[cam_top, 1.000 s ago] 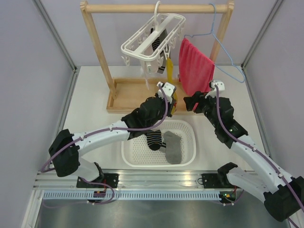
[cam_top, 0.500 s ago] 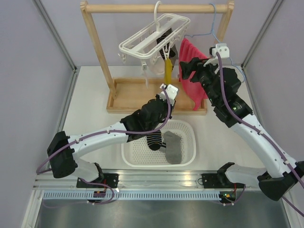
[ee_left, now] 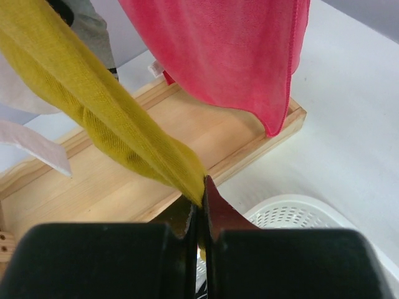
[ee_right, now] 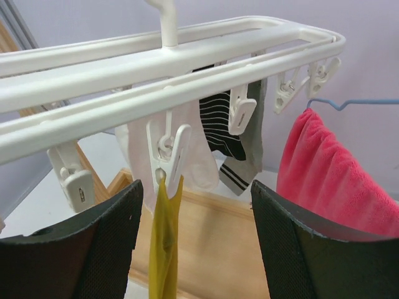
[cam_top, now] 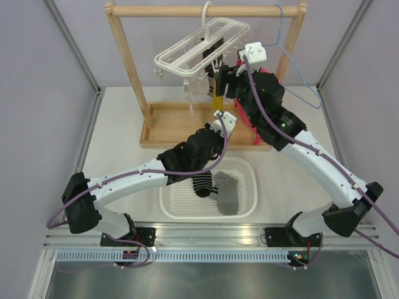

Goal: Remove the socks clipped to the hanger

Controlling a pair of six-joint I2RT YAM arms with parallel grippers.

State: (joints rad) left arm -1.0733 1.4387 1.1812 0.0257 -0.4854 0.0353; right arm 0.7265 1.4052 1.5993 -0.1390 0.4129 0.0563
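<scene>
Pinching one taut, knitted mustard sock (ee_left: 112, 124) in left tool (ee_left: 201, 187); holding right tool (ee_right: 196, 215) released beneath rigid white plastic hanger (ee_right: 187, 56).

Mustard sock (ee_left: 112, 124) cut off at top, basket (ee_left: 312, 205) mostly behind the left jaws — hanger (ee_right: 187, 50) hook cropped

Open air is lying between the spread fingers of the right claw (ee_right: 196, 187), just below the clip (ee_right: 168, 149) pinching the yellow sock (ee_right: 163, 249). The red towel (ee_right: 330, 180) is crowding the frame's right side, and the hanger (ee_right: 187, 56) is barring the top.
</scene>
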